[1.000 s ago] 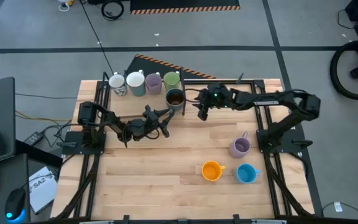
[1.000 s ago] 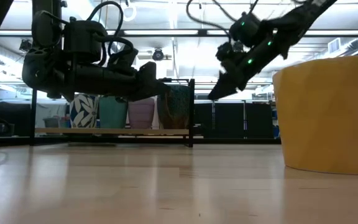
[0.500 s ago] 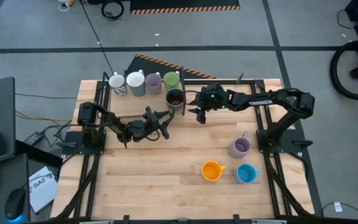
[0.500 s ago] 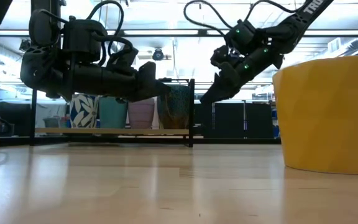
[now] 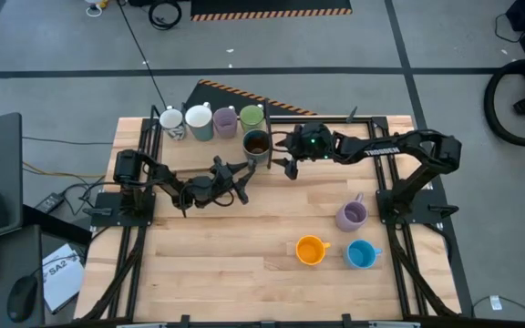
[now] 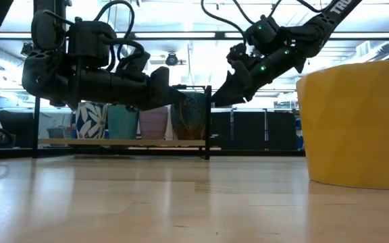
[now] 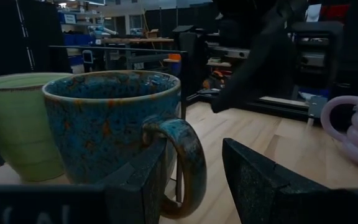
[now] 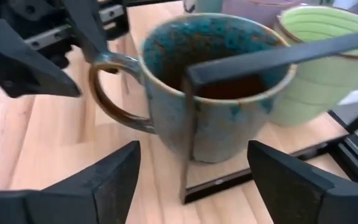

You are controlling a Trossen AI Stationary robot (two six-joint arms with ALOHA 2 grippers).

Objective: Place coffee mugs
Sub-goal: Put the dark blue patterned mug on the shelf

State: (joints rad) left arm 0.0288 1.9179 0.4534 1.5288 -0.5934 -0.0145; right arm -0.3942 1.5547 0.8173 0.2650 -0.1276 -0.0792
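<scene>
Brown-and-teal glaze is filling both wrist cams right now — the dark brown mug (image 5: 256, 144) is sitting at the back of the wooden table (image 5: 244, 264), at the 5 o'clock corner of the row of mugs along the black rack (image 5: 281, 117). That row is reading white mug (image 5: 171, 121), a second pale mug (image 5: 199, 119), lilac mug (image 5: 225, 120), green mug (image 5: 252, 115), with the brown one just in front of the green one.

Right gripper (image 5: 290, 166) is hanging just off the brown mug at about 3 o'clock from it, and its fingers are standing wide apart with nothing between them; in its own wrist view the mug is sitting between and beyond the two fingertips, apart from both. Left gripper (image 5: 241, 182) is pointing in from about 7 o'clock of the same mug, fingers parted too, and its wrist view is showing the mug's handle (image 7: 185, 163) right in front of the gap — not gripped as far as I can see.

Down at the front right, three more mugs are waiting well apart from both grippers: a second lilac mug (image 5: 351, 215), then the orange mug (image 5: 310, 251) and the blue mug (image 5: 361, 254) side by side.
</scene>
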